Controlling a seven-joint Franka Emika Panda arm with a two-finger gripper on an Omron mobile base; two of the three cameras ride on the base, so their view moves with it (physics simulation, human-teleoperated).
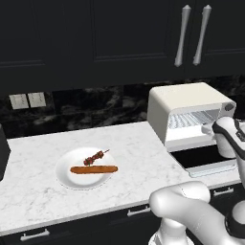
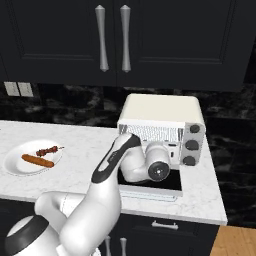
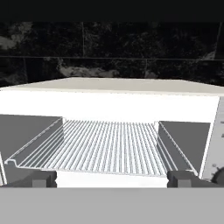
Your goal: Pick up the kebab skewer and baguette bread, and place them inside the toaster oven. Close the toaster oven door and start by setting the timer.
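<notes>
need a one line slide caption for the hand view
Open gripper faces the toaster oven, its bare wire rack straight ahead, dark marbled backsplash behind.

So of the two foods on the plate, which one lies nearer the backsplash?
The kebab skewer, the short stick of dark red chunks. It sits behind the baguette bread, the longer orange-brown loaf nearer the counter's front edge, both on the white plate.

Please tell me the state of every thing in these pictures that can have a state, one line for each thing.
toaster oven: open, wire rack inside bare.
toaster oven door: folded down flat onto the counter.
kebab skewer: lying on the white plate, not picked up.
baguette bread: lying on the same plate, in front of the skewer.
gripper: open, holding nothing, facing the oven's rack.
upper cabinet doors: shut.
</notes>
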